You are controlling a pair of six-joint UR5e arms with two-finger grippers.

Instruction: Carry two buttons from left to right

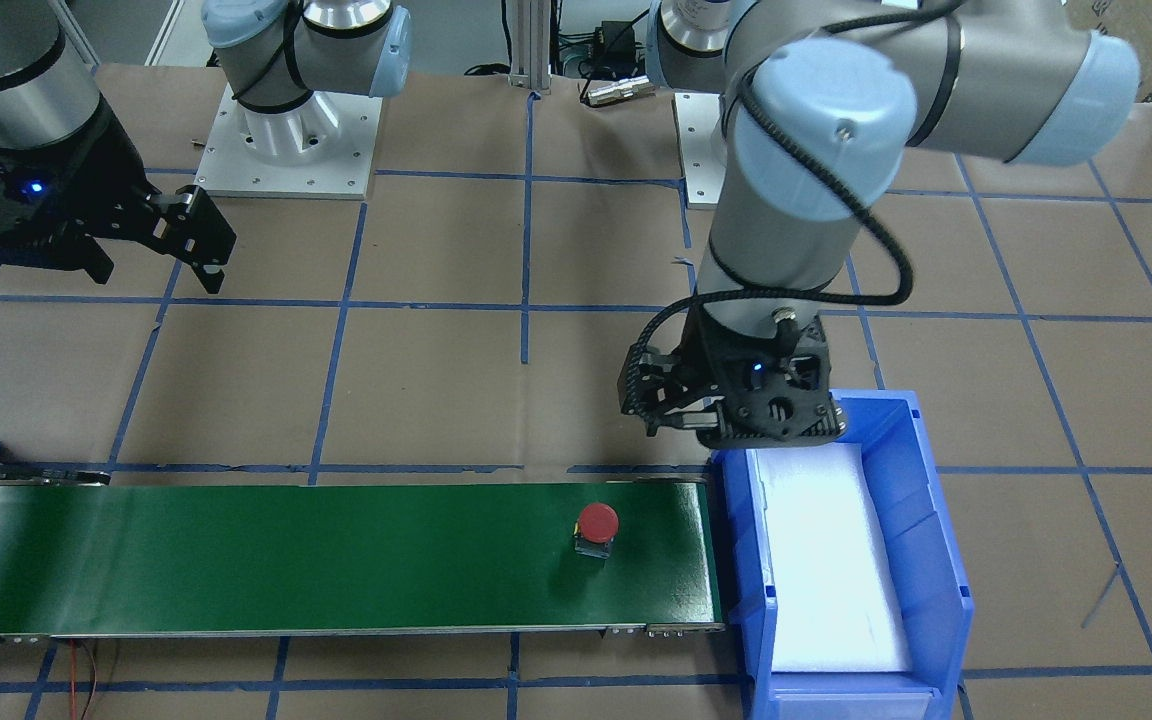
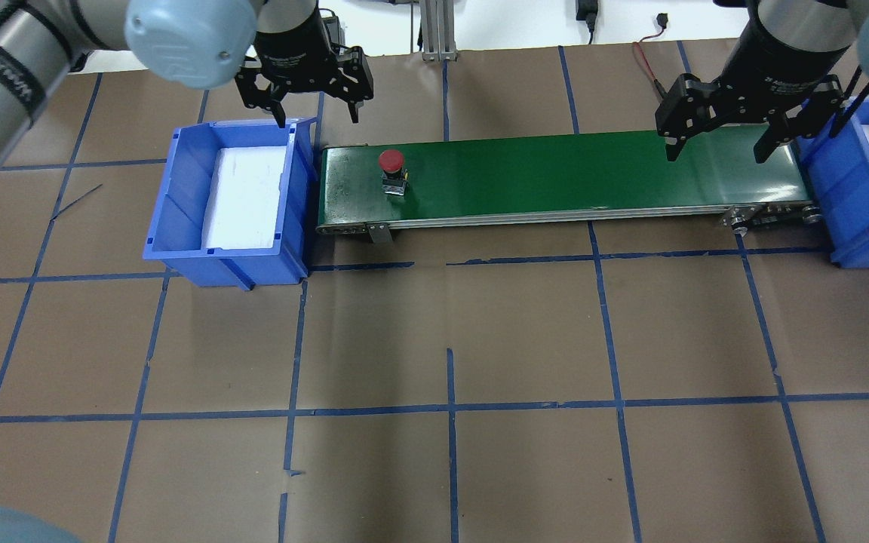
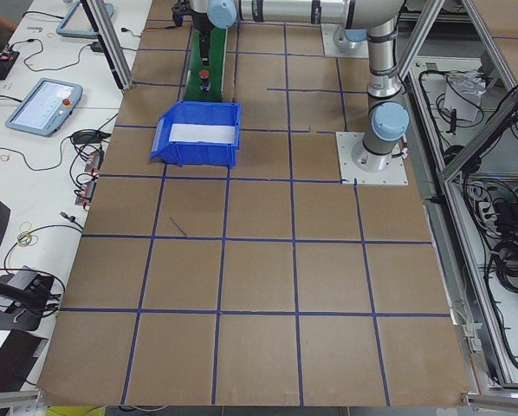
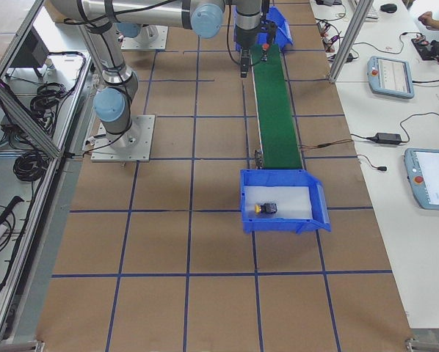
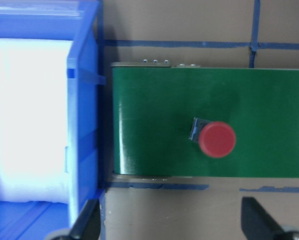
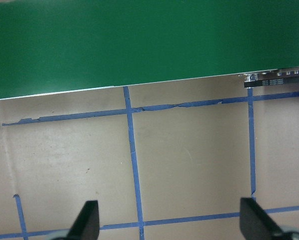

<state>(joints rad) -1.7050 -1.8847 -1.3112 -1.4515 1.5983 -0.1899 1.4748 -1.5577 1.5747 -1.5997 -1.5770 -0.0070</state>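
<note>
Red-capped button: stands cap up on its black-and-grey switch block on the green conveyor belt. It is near the belt's left end and clear of the belt edges. Nothing is touching it.
Yellow-capped button: lies inside the right blue bin on the white liner, apparently on its side with the cap towards the robot. The right-side view is too small for finer detail.
Left gripper: raised above the place where the left blue bin meets the belt's left end. The red-capped button is near it, further along the belt.
Left fingers: spread wide apart, with nothing between them.
Right gripper: raised near the belt's right end, beside the right blue bin. Its wrist camera looks down on the belt's edge and bare worktop.
Right fingers: spread wide apart, carrying nothing.
Left blue bin: sits just off the belt's left end. Only its white foam liner shows inside.
Conveyor belt: lies lengthwise between the two bins, with the red-capped button as the only item on it.
Worktop: covered in brown paper and marked off in squares with blue tape.
</note>
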